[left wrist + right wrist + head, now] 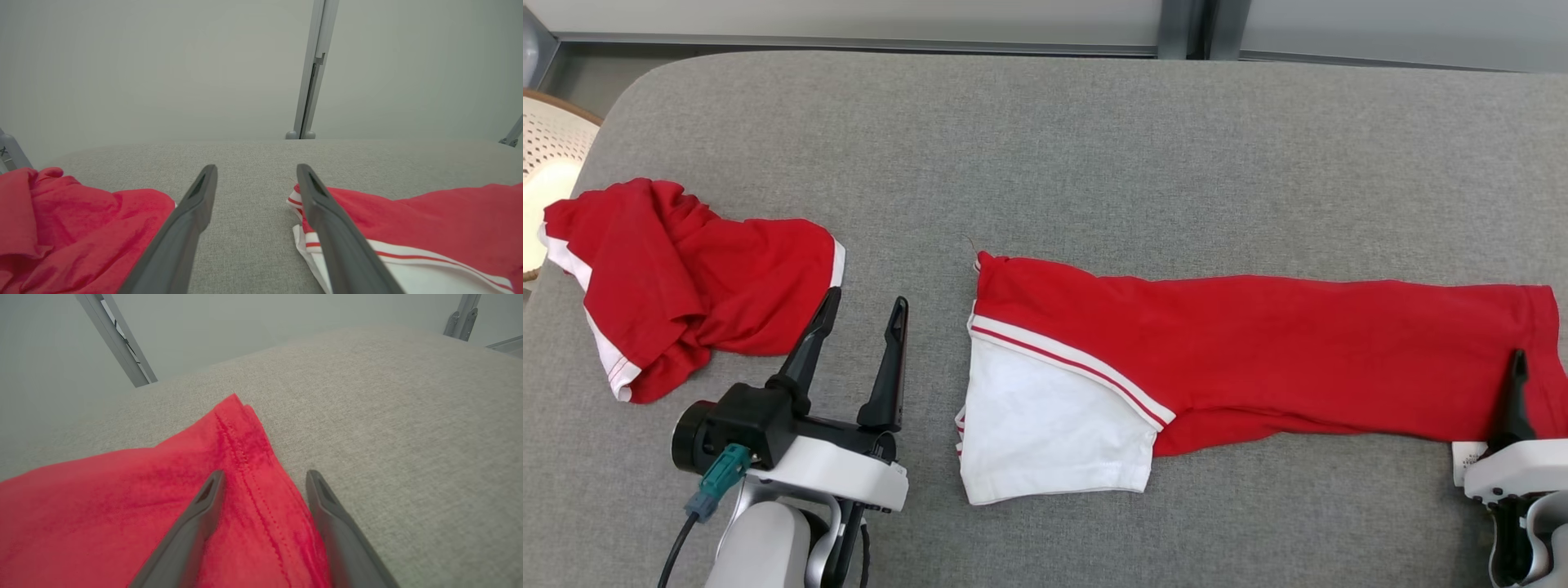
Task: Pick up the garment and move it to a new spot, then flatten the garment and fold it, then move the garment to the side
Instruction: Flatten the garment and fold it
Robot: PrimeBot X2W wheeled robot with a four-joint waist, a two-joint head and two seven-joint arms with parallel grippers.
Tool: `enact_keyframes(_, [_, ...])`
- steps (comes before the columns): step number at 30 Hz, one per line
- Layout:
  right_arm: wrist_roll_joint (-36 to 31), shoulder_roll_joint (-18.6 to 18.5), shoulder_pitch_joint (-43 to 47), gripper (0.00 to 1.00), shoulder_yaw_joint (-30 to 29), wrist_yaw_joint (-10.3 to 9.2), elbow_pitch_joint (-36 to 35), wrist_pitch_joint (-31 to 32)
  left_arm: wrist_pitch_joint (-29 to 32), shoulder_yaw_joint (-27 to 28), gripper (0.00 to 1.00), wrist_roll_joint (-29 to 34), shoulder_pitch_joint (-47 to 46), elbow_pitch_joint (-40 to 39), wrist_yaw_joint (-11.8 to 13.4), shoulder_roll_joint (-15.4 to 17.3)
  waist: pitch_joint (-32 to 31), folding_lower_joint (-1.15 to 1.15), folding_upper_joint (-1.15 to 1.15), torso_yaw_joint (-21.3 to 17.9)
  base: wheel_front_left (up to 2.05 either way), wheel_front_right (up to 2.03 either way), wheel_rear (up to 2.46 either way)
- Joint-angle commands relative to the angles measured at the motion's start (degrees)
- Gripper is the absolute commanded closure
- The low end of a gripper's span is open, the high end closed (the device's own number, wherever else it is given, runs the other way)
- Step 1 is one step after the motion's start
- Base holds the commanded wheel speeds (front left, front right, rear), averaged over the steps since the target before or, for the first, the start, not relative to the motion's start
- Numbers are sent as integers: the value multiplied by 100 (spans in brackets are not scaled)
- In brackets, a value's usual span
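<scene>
Garment (122, 506): red, stitched hem, lying on the grey fabric desk (408, 437); corner points to 12 o'clock.
Right gripper (265, 475): fingers (196, 522) spread, rising from 6 o'clock; one over the cloth, the other along the hem edge.
Metal posts (118, 343): at 11 and 1 o'clock.

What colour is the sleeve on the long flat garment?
White sleeve, joined to the red garment by a red-and-white stripe; head view shows it best.
</scene>
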Motion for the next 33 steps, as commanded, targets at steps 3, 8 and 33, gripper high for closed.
enact_keyframes(3, [11, -84, -102, 0, 6, -11, 315, -16, -1, 7, 0, -80, -68, 18, -36, 13, 12, 0, 0, 23, 0, 0, 0])
enact_keyframes(8, [119, -89, -230, 0, 86, -11, 790, 40, -1, 28, 0, -140, -85, 42, -30, 11, 19, 0, 0, 22, 0, 0, 0])
enact_keyframes(33, [-657, -1136, -414, 100, -765, -11, 609, -30, -1, 97, 0, -336, 134, 188, -14, 13, -447, 0, 0, -132, 0, 0, 0])
